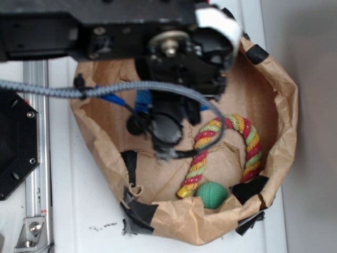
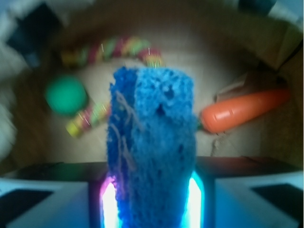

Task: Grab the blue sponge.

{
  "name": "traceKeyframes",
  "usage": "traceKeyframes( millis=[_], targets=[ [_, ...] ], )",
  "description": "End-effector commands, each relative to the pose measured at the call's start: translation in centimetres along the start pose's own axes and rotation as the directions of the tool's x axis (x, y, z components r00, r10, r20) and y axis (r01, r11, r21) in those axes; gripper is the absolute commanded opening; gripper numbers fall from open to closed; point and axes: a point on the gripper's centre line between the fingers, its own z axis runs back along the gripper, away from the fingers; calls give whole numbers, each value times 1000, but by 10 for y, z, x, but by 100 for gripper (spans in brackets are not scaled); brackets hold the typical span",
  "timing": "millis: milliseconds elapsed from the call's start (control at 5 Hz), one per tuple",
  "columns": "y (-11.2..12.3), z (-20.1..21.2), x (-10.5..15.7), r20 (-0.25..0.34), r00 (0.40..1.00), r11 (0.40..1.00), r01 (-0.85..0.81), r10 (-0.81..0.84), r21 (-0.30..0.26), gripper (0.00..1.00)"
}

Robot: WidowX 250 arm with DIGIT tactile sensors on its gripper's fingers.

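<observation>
The blue sponge [image 2: 152, 142], a porous foam block, stands on end between my jaws in the wrist view and fills the gap between the two glowing pads [image 2: 108, 204]. My gripper [image 2: 151, 209] is shut on the sponge, which hangs above the floor of the brown paper bag. In the exterior view the black arm covers the gripper, and only slivers of blue, the sponge [image 1: 143, 101], peek out beneath it.
A brown paper bag [image 1: 281, 132] with rolled, taped edges surrounds everything. Inside lie a striped rope toy [image 1: 208, 139], a green ball [image 1: 211, 194] and an orange carrot [image 2: 244, 110]. A grey cable [image 1: 63, 90] crosses in front of the arm.
</observation>
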Motion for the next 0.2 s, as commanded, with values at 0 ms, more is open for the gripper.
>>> traceKeyframes(
  millis=[0],
  targets=[
    [-17, 10, 17, 20, 996, 996, -85, 85, -33, 0]
  ],
)
